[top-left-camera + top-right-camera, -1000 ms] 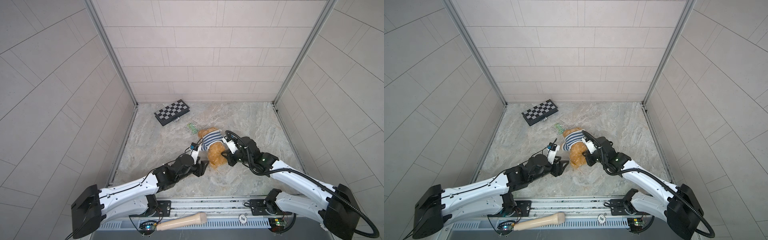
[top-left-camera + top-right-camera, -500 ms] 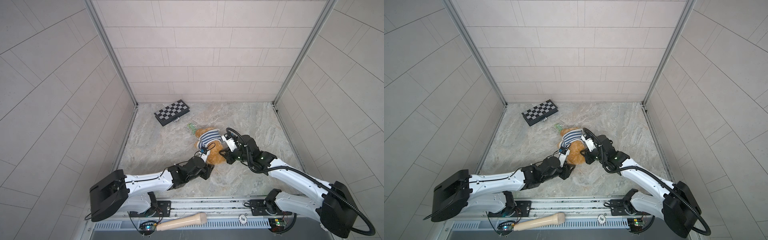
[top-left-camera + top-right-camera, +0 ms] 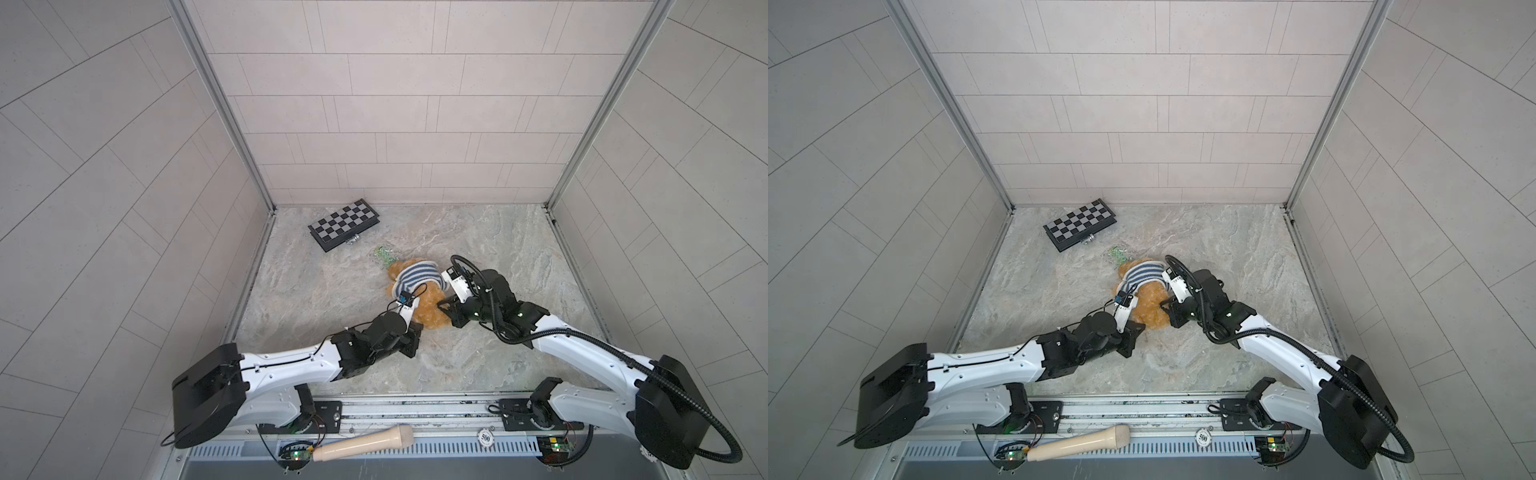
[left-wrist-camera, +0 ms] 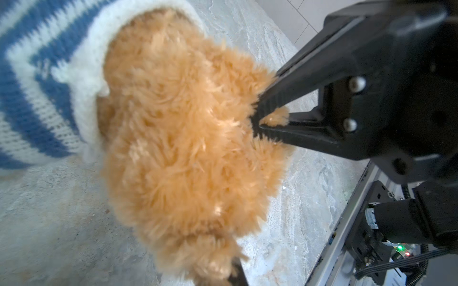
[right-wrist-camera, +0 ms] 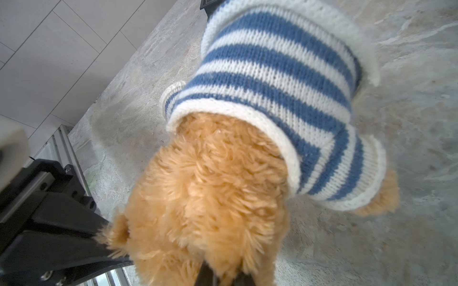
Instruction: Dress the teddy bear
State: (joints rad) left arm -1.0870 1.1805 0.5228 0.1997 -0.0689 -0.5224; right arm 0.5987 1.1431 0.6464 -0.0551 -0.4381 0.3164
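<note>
Broadly, a marble-patterned desk (image 3: 498, 249) fills the floor of a tiled booth in both top views.

Two white-and-black arms reach in from the front rail. The left arm (image 3: 291, 365) lies low and stretched out, angled toward the middle. The right arm (image 3: 582, 349) bends at the elbow and leans in from the other side, its wrist tipped down. They meet at mid-desk.

A folded chessboard (image 3: 344, 224) lies near the back left corner, well apart from the arms. A pale wooden handle (image 3: 361, 442) rests on the front rail, off the desk.

The teddy bear (image 3: 430, 307) lies at mid-desk between the two wrists. Its bare golden fur points toward the rail. A blue-and-white striped sweater (image 3: 417, 277) covers the end nearer the back wall. In the right wrist view a furry limb pokes out of a sleeve of the sweater (image 5: 272, 69).

The right tool (image 4: 257, 118) shows plainly in the left wrist view. Its black jaws are closed almost together and pinch a tuft of fur on the bear's side. The left tool (image 5: 109, 244) comes in from the opposite side. Its jaws are drawn together at the fluffy edge of the bear (image 5: 210, 198), clamped on the fur there.

A round token (image 3: 484, 436) on the front rail reads "500". It is the only legible writing.

A small green scrap (image 3: 383, 254) lies on the desk just beyond the bear.
</note>
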